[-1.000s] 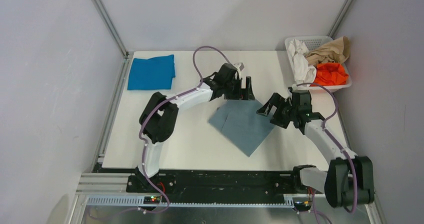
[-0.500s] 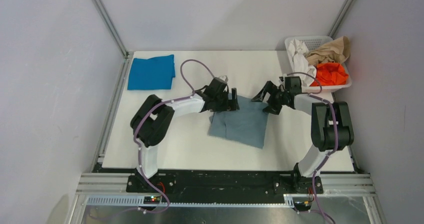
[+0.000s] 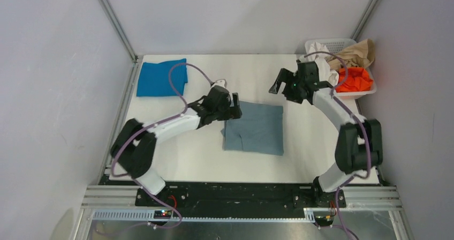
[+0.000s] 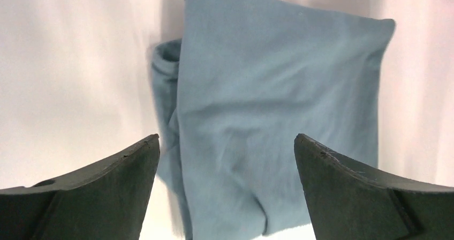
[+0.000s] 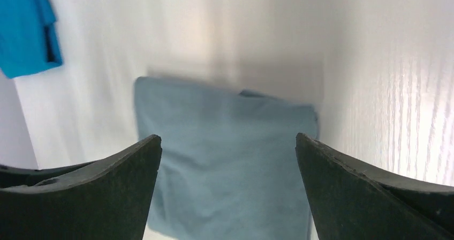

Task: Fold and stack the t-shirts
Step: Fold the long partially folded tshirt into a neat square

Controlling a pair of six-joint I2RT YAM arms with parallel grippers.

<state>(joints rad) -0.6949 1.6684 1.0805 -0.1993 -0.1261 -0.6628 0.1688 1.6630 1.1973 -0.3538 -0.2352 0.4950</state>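
While both arms reached out over the white table [image 3: 176, 154], the grey-blue t-shirt [image 3: 257, 130] lay near the table's middle, folded flat into a rough rectangle. A narrower folded layer showed along its 9 o'clock edge.

Left gripper [image 3: 234, 107] sat at that shirt's 10 o'clock corner with its jaws spread wide, clamped on nothing. From the left wrist, its two dark fingers [image 4: 107, 181] framed the cloth lying beyond them, and a bunched fold showed at the cloth's left side. The fingertips were clear above the fabric.

Right gripper [image 3: 279, 85] stood off at 1 o'clock from the grey-blue t-shirt and clear of it. Its jaws were also wide apart and empty. From the right wrist, the folded shirt showed between the fingers [image 5: 96, 192], somewhat blurred, with bare table all round it.

The bright blue t-shirt [image 3: 161, 77] lay folded in the table's 10 o'clock corner, well apart from the grey-blue one and from both grippers. The two shirts were not stacked.

A white basket [image 3: 360, 94] sat at the table's 2 o'clock corner, just beside the right arm's wrist. It held a white cloth [image 3: 321, 58], a tan cloth [image 3: 356, 51] spilling over the basket's far rim, and an orange cloth [image 3: 355, 79] at its near end.
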